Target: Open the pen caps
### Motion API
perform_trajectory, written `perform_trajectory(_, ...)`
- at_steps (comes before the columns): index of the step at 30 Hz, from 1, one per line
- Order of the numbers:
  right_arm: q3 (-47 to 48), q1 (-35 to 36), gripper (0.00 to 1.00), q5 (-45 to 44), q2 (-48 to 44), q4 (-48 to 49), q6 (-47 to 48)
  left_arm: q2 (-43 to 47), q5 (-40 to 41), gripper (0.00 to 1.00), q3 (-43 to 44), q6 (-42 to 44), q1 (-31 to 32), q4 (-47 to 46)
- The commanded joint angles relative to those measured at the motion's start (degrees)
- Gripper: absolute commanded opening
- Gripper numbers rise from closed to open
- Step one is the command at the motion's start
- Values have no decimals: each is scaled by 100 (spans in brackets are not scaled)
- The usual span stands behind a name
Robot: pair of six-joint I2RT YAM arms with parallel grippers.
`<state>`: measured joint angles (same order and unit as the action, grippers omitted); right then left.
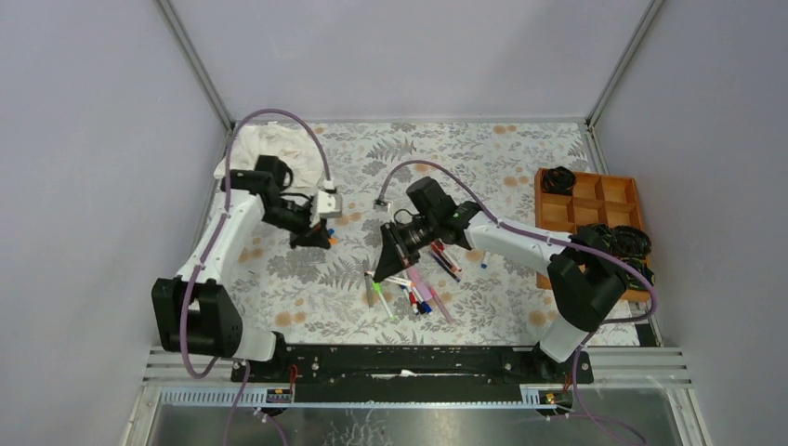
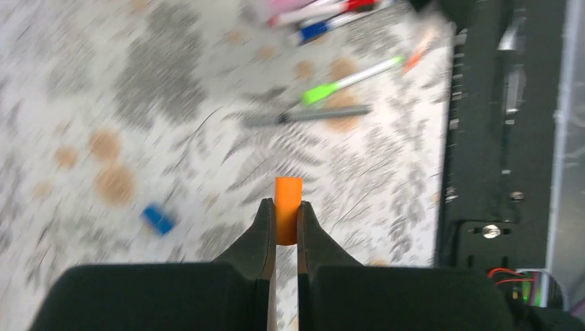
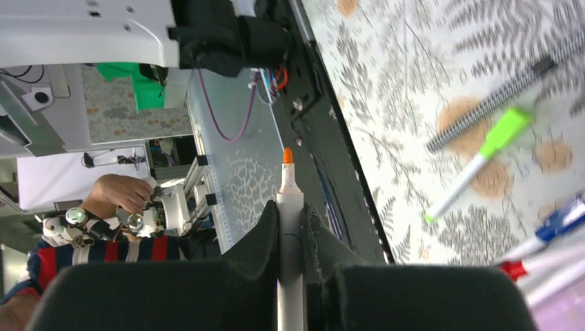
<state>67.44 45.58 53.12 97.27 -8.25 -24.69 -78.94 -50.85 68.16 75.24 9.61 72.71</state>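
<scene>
The work surface is a table covered with a fern-and-flower printed cloth, enclosed by pale walls. The left arm reaches in from the left side and the right arm from the right, and their wrists face each other over the middle of the cloth, apart. A wooden tray with square compartments sits at the right edge, with dark cable-like items in some of them. A crumpled white rag lies at the far left corner. The remaining pens lie in a loose cluster on the cloth just below the right wrist, toward the near edge. Among them, a green-capped pen lies beside a grey ribbed stick; red and blue ends show at the cluster's edge. The right gripper is clamped narrow on an uncapped pen, a white barrel gripped between both fingers with its bare orange tip projecting past the fingertips. The left gripper is closed narrow on an orange cap, which stands upright between the finger pads, above the cloth and separate from its pen. A blue cap lies loose on the cloth to the left of the left gripper in the left wrist view.
</scene>
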Motion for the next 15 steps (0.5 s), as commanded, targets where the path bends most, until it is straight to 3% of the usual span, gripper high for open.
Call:
perform_trajectory(1,-374,-138,0,-94,-330,-802,131,-356,525,0,426,565,-874,25)
perform_trajectory(5,-357,-245,0,-320,-371,-963,179,-327,569,0,146,514,-940,-270)
perform_trajectory(7,-249,-366,0,-809,-439,-1160,215,-232,571,0,-168,165,-937,-876)
perform_trajectory(13,-209,-1228,0,-3910,-796,-1720,-412,-408,1282,0,-1067,-2435,-939,-3760)
perform_trajectory(15,-418,-1609,0,-4671,-1004,-1758,-702,-669,1399,0,-1154,-2717,-934,-3957)
